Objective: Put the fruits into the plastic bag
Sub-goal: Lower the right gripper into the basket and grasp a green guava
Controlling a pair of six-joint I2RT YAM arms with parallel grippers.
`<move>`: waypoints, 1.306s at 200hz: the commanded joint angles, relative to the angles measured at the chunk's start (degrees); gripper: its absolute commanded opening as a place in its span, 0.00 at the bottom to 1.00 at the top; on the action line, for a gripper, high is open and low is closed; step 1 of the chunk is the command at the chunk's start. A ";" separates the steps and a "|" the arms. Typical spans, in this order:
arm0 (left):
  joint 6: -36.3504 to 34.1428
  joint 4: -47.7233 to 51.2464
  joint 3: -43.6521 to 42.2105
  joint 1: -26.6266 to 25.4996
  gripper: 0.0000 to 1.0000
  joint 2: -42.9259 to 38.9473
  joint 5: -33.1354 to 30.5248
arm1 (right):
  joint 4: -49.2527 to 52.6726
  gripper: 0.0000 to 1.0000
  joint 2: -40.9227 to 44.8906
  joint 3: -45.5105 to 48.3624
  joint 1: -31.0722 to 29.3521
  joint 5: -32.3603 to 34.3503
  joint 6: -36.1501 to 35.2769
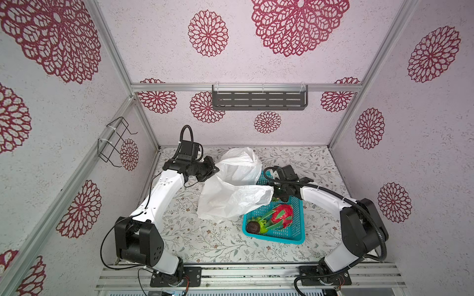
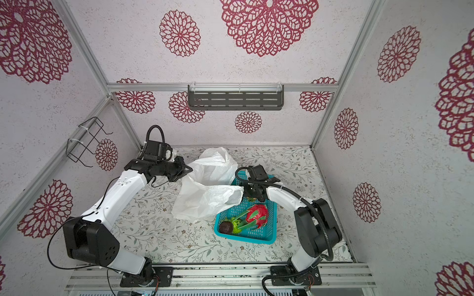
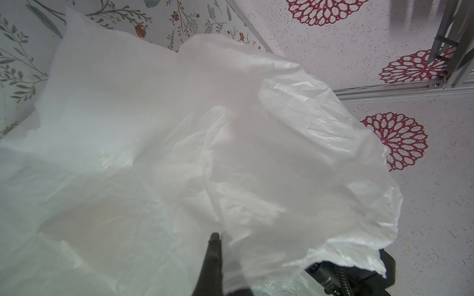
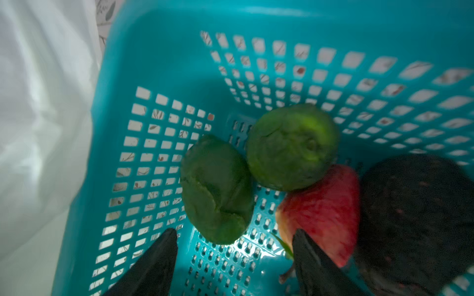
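In a top view the plastic bag (image 1: pixel 230 197) lies mid-table, just left of the teal basket (image 1: pixel 295 232) that holds the dragon fruit (image 1: pixel 282 215). The left gripper (image 1: pixel 214 170) pinches the bag's far-left edge.

Left wrist view: one finger (image 3: pixel 212 258) presses against the bag's film.

Right wrist view: the right gripper (image 4: pixel 234 232), jaws spread, hangs over two avocados (image 4: pixel 216 189) in the basket.

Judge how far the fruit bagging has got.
Done: no fruit shows in the bag. In hand: the left gripper pinches the bag's edge, and the right gripper, jaws open, hangs in the basket over an avocado. Left: it, the other avocado, the dragon fruit, a red fruit, a black fruit and a brown fruit lie in the basket.
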State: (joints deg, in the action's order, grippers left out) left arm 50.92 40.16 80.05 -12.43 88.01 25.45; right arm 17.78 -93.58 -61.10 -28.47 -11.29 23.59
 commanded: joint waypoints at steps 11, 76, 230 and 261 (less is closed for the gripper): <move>-0.71 0.37 -0.24 0.60 0.00 -1.95 0.17 | -1.16 0.71 -3.46 -2.61 -0.98 -3.12 -1.30; -0.67 0.54 -0.60 0.56 0.00 -2.43 -0.02 | -5.05 0.66 -9.83 -4.10 -1.40 -3.20 -0.32; -1.03 -0.26 -0.88 0.56 0.00 -1.13 0.92 | 0.11 0.36 15.77 0.30 0.59 3.55 -4.86; -0.91 -0.44 -0.87 0.56 0.00 -0.79 0.84 | 1.95 0.36 14.96 -4.60 0.27 -2.06 -8.04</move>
State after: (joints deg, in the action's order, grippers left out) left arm 50.59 41.01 79.68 -12.36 86.89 26.11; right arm 17.10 -78.50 -61.52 -28.01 -10.35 19.46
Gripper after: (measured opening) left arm 0.042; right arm 0.484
